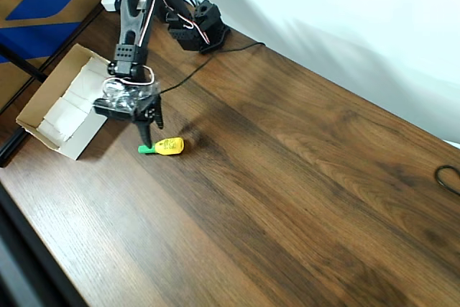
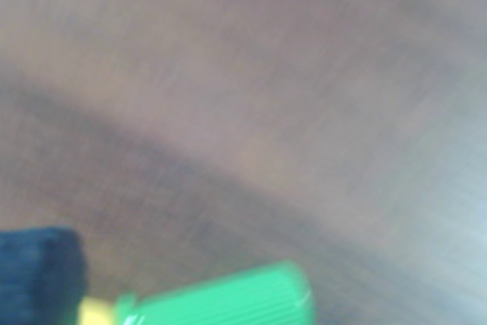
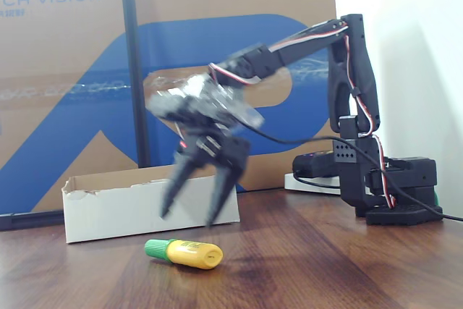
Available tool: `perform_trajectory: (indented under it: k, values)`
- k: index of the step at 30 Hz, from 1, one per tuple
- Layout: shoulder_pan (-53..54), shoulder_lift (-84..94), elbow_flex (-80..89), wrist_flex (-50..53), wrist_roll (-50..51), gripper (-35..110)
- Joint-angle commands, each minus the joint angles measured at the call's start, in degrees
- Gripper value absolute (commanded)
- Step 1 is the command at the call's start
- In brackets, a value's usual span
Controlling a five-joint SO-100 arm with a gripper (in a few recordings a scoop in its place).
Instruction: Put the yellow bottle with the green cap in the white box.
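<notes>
- The gripper [image 3: 188, 215] hangs in the middle-left of the fixed view, jaws spread wide and pointing down at the table [image 3: 325, 265], nothing between them. It is a little smeared in this picture, so I read it as on the move.
- Both fingertips [image 3: 166, 213] sit clear above the wood, not touching anything.
- Just below and slightly in front of them lies the yellow bottle with the green cap [image 3: 184, 252], flat on its side near the lower middle of the fixed view.
- From overhead, the gripper [image 1: 149, 131] sits left of centre, and the bottle [image 1: 164, 147] lies right at its tip, a touch toward the lower right.
- The bottle's long axis runs roughly left to right in the overhead view, green cap [image 1: 146, 150] at the left end, yellow body at the right.
- In the wrist view the green cap [image 2: 228, 298] shows blurred along the bottom edge, with a dark finger [image 2: 38, 275] in the lower-left corner just beside it.
- My read: the jaws need to straddle the bottle across its short width, so the drop is short and nearly straight down.
- The white box [image 1: 32, 116] waits on the left of the overhead view, near the bottle, on the far side of the gripper from it.
</notes>
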Motion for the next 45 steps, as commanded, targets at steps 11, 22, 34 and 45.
perform_trajectory:
  k: [11,22,34,45]
  values:
    - [0.3,-5.7,-7.0,6.3,1.1,29]
    - [0.2,-7.5,-8.4,10.9,2.1,29]
    - [-1.9,-7.5,-9.2,13.5,3.9,28]
    - [-2.2,-8.6,-6.9,12.5,4.4,27]
